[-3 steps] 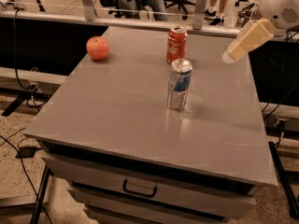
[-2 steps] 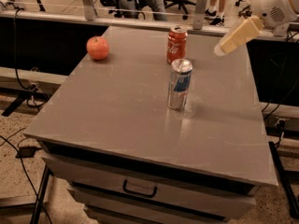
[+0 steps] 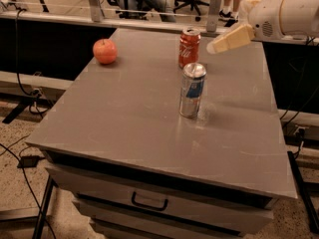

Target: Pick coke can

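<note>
The coke can [image 3: 189, 47], short and red with white lettering and a silver top, stands upright at the far middle of the grey table [image 3: 129, 113]. My gripper [image 3: 214, 48] comes in from the upper right on a white arm. Its cream tip hangs above the table just right of the coke can, apart from it.
A taller silver-and-blue can [image 3: 192, 90] stands upright just in front of the coke can. A red apple [image 3: 105, 51] sits at the far left of the table. A drawer handle [image 3: 149, 201] shows on the table's front. Chairs and rails stand behind.
My gripper has moved left and a little down, from over the table's right edge to just beside the coke can. The cans and apple have not moved.
</note>
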Available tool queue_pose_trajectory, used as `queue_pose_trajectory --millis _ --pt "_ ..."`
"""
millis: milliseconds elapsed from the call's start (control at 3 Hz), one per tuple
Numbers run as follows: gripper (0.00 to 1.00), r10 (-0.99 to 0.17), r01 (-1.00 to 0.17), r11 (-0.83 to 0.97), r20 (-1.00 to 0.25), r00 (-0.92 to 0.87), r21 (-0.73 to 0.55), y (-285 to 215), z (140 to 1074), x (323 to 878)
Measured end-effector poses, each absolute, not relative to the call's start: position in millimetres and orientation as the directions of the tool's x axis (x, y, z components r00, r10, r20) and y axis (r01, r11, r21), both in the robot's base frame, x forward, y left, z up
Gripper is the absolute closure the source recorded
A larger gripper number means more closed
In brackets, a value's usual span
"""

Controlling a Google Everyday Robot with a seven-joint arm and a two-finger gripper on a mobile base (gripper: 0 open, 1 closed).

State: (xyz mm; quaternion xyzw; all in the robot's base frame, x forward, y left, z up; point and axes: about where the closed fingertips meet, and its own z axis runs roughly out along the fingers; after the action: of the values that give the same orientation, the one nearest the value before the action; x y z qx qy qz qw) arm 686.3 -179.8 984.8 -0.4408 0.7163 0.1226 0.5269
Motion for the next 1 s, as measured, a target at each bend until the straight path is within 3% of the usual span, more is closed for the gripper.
queue_pose_trajectory --millis 333,1000 --pt "0.00 -0.388 -0.736 0.635 -0.921 -0.039 -0.236 -160.7 970.7 715.6" --pt "0.00 -0.358 -0.741 0.637 -0.933 -0.039 -0.213 -156.5 969.5 718.5"
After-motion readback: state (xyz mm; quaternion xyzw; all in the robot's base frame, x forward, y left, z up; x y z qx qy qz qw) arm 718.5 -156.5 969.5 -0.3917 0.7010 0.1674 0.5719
